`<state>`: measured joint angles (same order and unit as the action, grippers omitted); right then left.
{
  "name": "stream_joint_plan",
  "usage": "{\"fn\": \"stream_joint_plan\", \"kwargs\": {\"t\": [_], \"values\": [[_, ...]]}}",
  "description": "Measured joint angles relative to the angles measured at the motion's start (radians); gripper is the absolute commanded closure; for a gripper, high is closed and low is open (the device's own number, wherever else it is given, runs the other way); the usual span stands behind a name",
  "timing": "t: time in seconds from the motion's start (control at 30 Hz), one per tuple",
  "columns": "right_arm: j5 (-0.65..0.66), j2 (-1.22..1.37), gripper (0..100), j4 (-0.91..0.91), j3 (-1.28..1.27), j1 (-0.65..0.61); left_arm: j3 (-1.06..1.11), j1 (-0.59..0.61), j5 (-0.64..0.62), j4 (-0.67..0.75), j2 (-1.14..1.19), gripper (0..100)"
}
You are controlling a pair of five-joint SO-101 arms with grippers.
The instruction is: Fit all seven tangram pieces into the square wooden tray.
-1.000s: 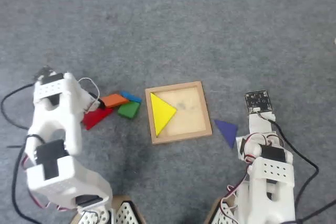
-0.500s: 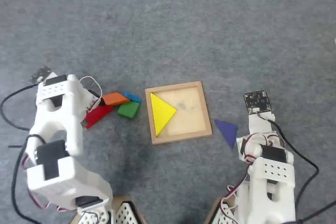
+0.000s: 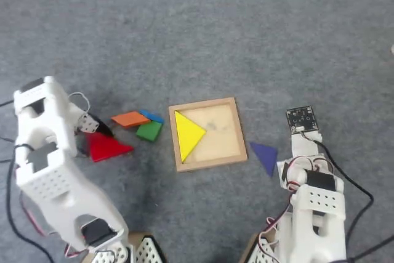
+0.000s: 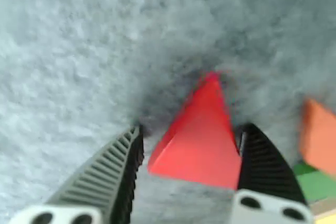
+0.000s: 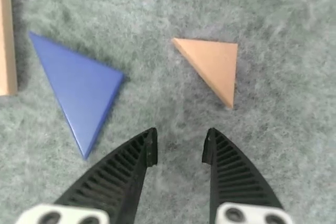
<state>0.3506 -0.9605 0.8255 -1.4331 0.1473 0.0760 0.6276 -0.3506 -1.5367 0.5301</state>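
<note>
The square wooden tray (image 3: 206, 100) lies mid-table with a yellow triangle (image 3: 188, 132) in its left half. My left gripper (image 3: 92, 129) is part open around a red triangle (image 3: 106, 148), which lies on the carpet; in the left wrist view the red triangle (image 4: 202, 135) sits between the fingers of that gripper (image 4: 193, 128). An orange piece (image 3: 130, 118), a small blue piece (image 3: 152, 116) and a green piece (image 3: 149, 130) lie between it and the tray. My right gripper (image 5: 178, 140) is open over bare carpet, near a blue triangle (image 5: 79, 87) and a tan triangle (image 5: 212, 64).
The blue triangle (image 3: 266, 154) lies just right of the tray, beside the right arm (image 3: 311, 189). The left arm's white body (image 3: 49, 164) fills the left side of the table. Grey carpet stretches free behind the tray.
The left arm has swung left and back, shifting the red triangle along the carpet, a little away from the orange and green pieces. The right arm has not moved.
</note>
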Motion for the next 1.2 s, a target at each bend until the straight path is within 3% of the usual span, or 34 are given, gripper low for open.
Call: {"fn": "stream_joint_plan", "kwargs": {"t": [0.1,0.4,0.57,0.77,0.97,1.07,1.2], "values": [[0.0,0.0,84.5,0.0,0.0,0.0,0.02,0.029,0.1,0.046,-0.049,73],[0.0,0.0,84.6,0.0,0.0,0.0,0.249,0.106,0.443,0.364,-0.42,73],[0.0,0.0,84.6,0.0,0.0,0.0,0.404,0.103,0.578,0.416,-0.606,73],[0.0,0.0,84.6,0.0,0.0,0.0,0.525,0.075,0.516,0.229,-0.881,72],[0.0,0.0,84.6,0.0,0.0,0.0,0.572,-0.023,0.623,0.035,-0.973,73],[0.0,0.0,84.6,0.0,0.0,0.0,0.624,-0.066,0.496,0.014,-0.953,73],[0.0,0.0,84.6,0.0,0.0,0.0,0.658,-0.046,0.269,0.104,-0.856,73]]}}
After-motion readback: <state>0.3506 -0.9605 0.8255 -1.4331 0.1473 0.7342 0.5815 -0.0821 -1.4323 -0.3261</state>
